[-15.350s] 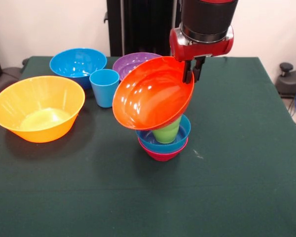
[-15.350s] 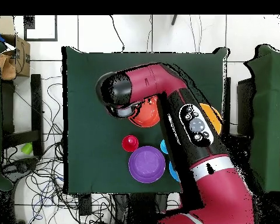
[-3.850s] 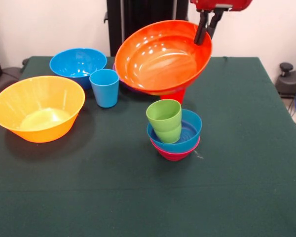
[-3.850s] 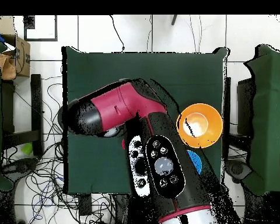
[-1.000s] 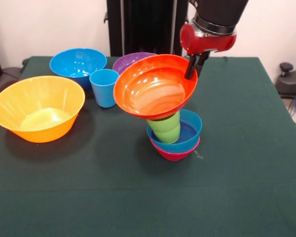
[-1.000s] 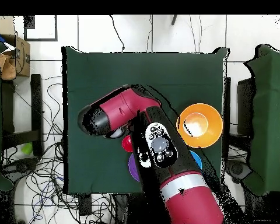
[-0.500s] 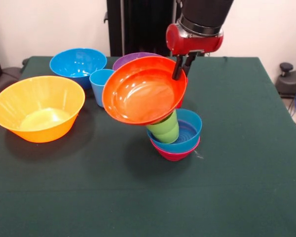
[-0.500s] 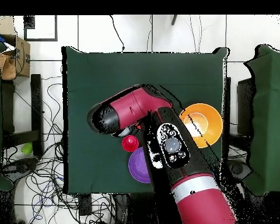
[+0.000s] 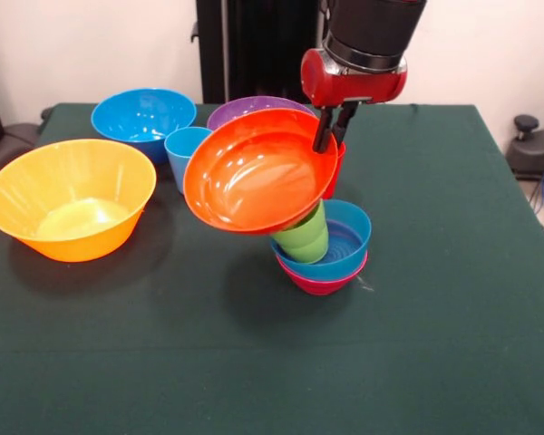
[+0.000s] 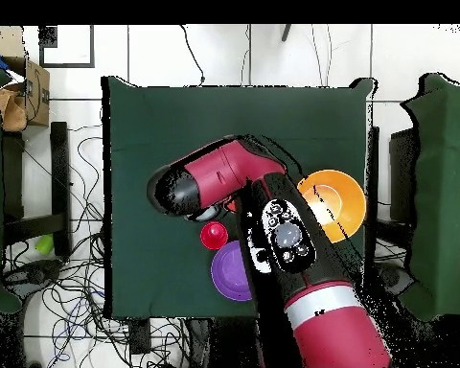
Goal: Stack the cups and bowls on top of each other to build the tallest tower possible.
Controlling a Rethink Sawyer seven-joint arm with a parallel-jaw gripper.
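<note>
a glossy red-orange plastic bowl (image 9: 258,172) tilts over a lime green cup (image 9: 306,237) nested in small blue (image 9: 340,246) and magenta bowls (image 9: 313,282).

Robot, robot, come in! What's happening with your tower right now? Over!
Pincer shut on red-orange bowl rim. Bowl tilted, resting on green cup in the tower. Red cup close behind.
</note>
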